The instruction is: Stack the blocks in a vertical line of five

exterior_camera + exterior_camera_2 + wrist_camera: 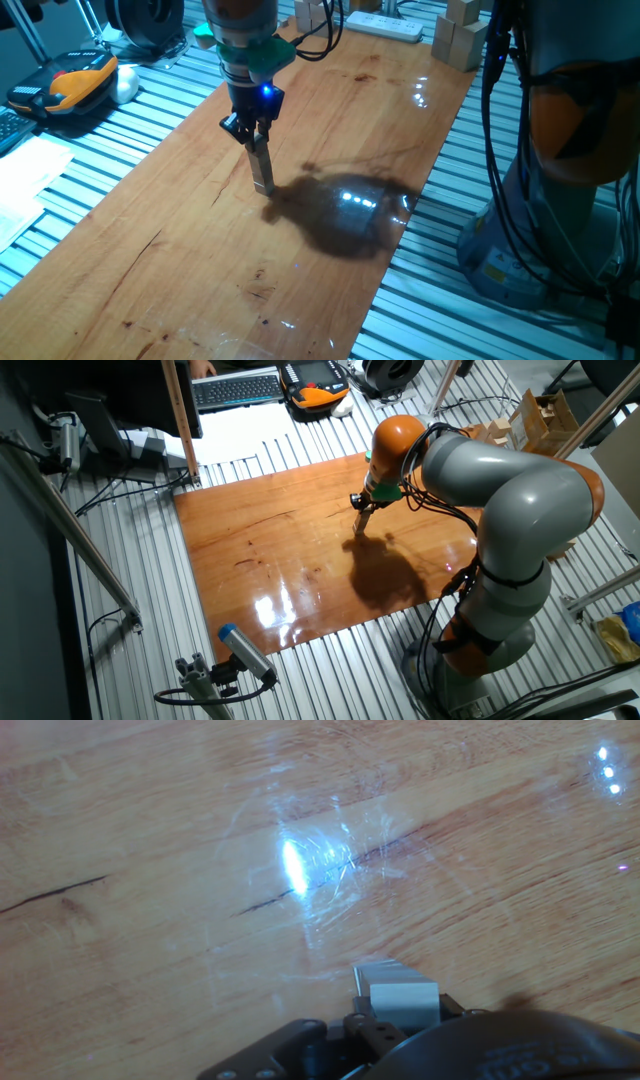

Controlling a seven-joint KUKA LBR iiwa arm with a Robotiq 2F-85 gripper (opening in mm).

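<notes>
My gripper [263, 187] stands upright over the middle of the wooden board [200, 270], its tips well above the surface. The two fingers are closed on a small block. From the other fixed view the gripper [359, 531] hangs near the far middle of the board [260, 560]. In the hand view the grey block fills the bottom centre above bare wood with a dark crack. The block is in view in every frame.
Much larger pale wooden blocks [460, 38] and a white power strip [385, 24] sit at the board's far end. An orange and black device [75, 82] lies off the left side. A keyboard [235, 390] and a cardboard box [545, 420] stand beyond the board.
</notes>
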